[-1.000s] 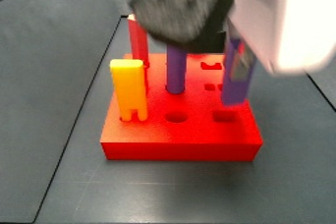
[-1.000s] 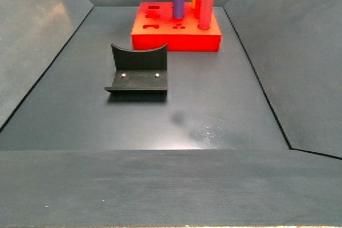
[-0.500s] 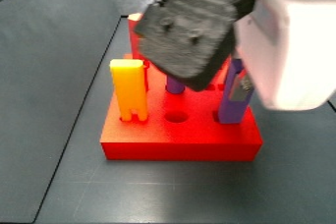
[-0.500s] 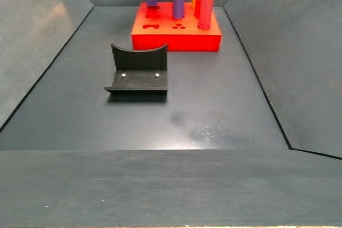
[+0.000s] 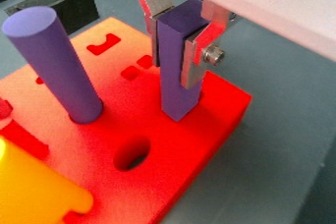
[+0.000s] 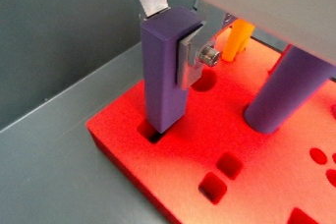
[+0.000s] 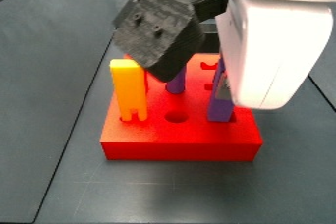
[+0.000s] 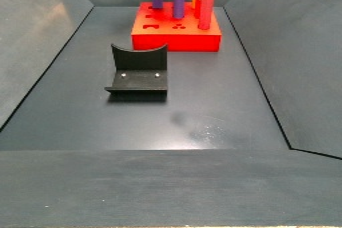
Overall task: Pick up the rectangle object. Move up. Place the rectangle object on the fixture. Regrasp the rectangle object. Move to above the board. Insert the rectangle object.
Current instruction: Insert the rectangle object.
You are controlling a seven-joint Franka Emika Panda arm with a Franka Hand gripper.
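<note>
The rectangle object [image 5: 178,71], a purple square-edged bar, stands upright with its lower end just over a hole near a corner of the red board [image 5: 197,140]. My gripper [image 5: 178,43] is shut on its upper part, a silver finger [image 5: 199,46] flat against each side. The same grip shows in both wrist views, with the rectangle object [image 6: 164,71] just above the board [image 6: 197,164] near its edge. In a side view the rectangle object [image 7: 223,98] stands under the gripper body. The black fixture [image 8: 139,72] sits apart, in front of the board [image 8: 178,34].
A round purple cylinder [image 5: 55,66] and a yellow piece [image 5: 33,184] stand in the board close by. An orange peg [image 6: 237,41] rises behind the bar. Open holes [image 5: 133,154] lie beside it. Dark sloping walls [image 8: 47,42] bound the floor.
The gripper has come down with the rectangle object, whose lower end now sits lower at the board's hole. The wrist has moved lower over the board in the side view.
</note>
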